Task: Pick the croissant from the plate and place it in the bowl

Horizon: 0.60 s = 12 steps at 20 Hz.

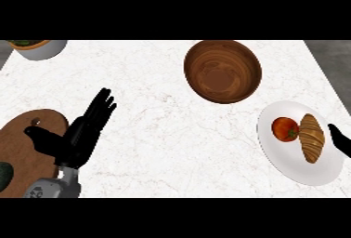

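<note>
On the white plate [302,162], the croissant [313,137] is seen beside a tomato [284,128]; the right hand [340,139] is just right of it, finger state indeterminable.

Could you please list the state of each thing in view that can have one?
Croissant: lying on the plate, beside the tomato.
Tomato: on the plate.
Plate: holding both.
Bowl: empty, upright.
Left hand: open, fingers straight, holding nothing.
Right hand: at the plate's right edge, mostly out of view.
</note>
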{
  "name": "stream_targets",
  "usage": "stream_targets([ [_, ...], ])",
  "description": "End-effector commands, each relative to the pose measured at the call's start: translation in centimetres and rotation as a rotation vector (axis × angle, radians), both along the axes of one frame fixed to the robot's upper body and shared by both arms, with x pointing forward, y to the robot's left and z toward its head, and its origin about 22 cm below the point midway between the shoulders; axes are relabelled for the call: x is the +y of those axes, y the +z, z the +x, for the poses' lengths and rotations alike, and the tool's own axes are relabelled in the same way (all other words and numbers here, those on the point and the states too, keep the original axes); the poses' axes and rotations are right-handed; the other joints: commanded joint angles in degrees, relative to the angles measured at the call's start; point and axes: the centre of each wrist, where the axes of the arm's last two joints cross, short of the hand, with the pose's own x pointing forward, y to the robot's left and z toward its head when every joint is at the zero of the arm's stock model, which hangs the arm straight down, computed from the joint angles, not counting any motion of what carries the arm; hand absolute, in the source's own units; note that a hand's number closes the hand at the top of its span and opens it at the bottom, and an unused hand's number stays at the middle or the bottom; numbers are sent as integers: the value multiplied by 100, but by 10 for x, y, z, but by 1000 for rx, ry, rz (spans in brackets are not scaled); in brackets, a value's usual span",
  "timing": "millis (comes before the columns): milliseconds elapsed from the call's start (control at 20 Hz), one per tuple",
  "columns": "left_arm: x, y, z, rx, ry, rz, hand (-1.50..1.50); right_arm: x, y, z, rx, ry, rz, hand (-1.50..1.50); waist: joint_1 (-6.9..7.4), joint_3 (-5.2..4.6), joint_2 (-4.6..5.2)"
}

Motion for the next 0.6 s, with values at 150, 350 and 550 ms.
stream_targets([
  [150,-15,2,10,-11,-64,0,0,21,0,-35,219,-55,-262,-150,266,-18,45],
  [350,-12,-2,-1,18,-77,8,0,14,11,-44,463,-194,-308,-150,314,-43,34],
  [550,-34,0,4,-3,-105,-2,0,49,38,-14,607,-260,-233,-150,451,-29,70],
])
